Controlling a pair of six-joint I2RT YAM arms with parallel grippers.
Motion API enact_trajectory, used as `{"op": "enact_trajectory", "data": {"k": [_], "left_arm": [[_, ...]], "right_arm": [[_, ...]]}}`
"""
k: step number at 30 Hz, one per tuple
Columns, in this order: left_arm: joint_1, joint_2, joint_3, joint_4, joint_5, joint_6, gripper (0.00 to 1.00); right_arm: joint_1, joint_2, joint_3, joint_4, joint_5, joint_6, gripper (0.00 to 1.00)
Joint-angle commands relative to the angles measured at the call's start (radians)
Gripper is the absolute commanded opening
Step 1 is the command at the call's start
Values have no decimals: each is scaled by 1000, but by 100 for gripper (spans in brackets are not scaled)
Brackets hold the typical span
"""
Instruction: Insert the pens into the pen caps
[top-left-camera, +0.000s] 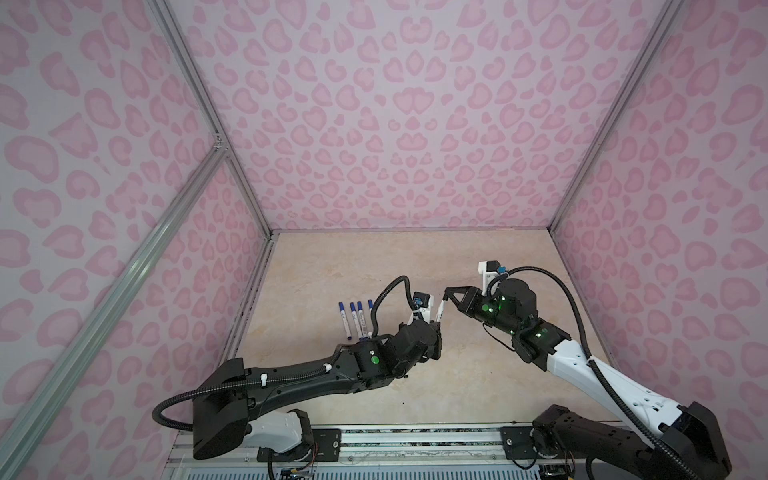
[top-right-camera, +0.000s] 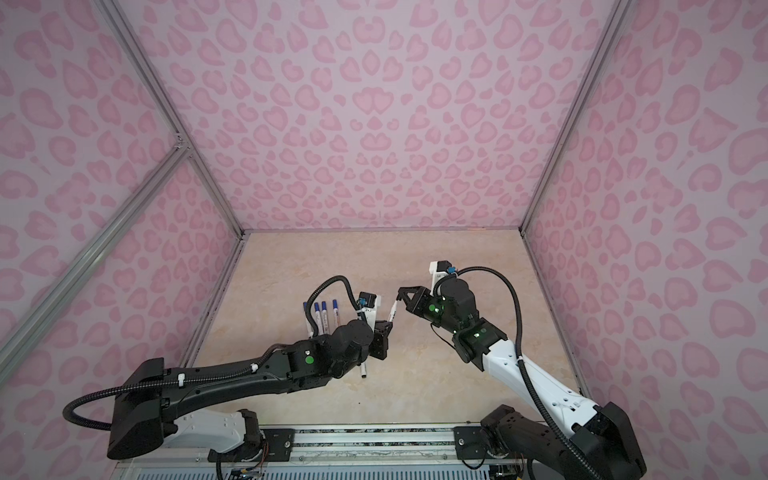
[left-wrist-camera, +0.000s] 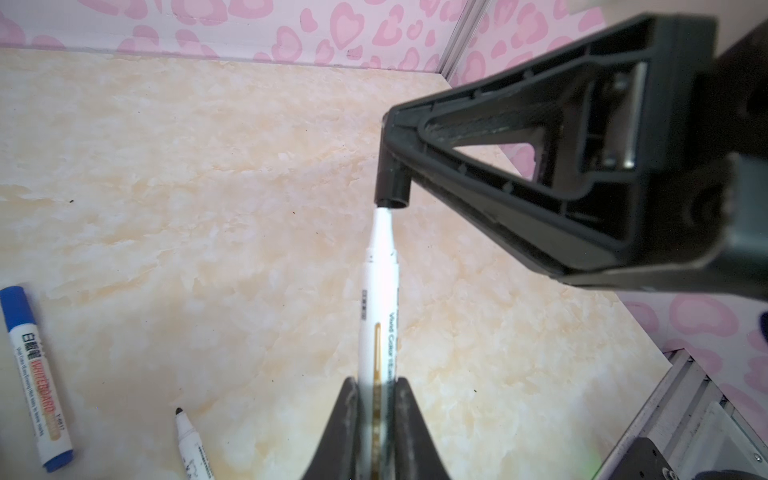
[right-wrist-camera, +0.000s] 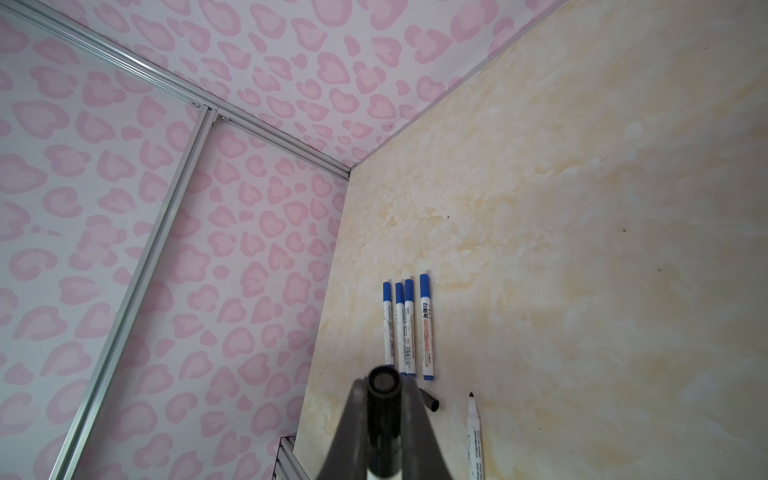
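Four capped pens (right-wrist-camera: 409, 328) (loose cap (right-wrist-camera: 431, 402) beside)

The walls (top-left-camera: 374, 124) carry pink heart-like blotches. The table (top-left-camera: 374, 257) is mottled cream. Four white pens (right-wrist-camera: 427, 332) have blue caps (right-wrist-camera: 424, 285).

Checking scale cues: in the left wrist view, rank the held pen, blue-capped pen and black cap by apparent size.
Largest: held pen, though nearness to the camera inflates it.
Then blue-capped pen.
Smallest: black cap.
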Motion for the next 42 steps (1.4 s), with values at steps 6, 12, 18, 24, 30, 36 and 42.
{"op": "enact_trajectory", "data": {"k": [6, 12, 18, 24, 30, 36, 42], "left_arm": [[2, 14, 11, 9, -25, 3, 3], [2, 20, 24, 8, -13, 7, 3], [3, 19, 23, 8, -9, 9, 3], [2, 20, 28, 9, -5, 13, 3], [2, 21, 26, 8, -4, 14, 3], [2, 20, 28, 7, -12, 18, 3], [3, 40, 42, -9, -26, 20, 3]], "right_arm": [[-5, 6, 28, -23, -85, -17, 2], [-4, 3, 1, 4, -40, -7, 2], [-3, 15, 12, 11, -21, -18, 2], [-4, 32, 37, -1, -13, -34, 2], [-11, 46, 61, -11, 15, -49, 2], [-11, 79, 88, -30, -40, -53, 2], [-12, 59, 85, -70, 34, -77, 0]]}}
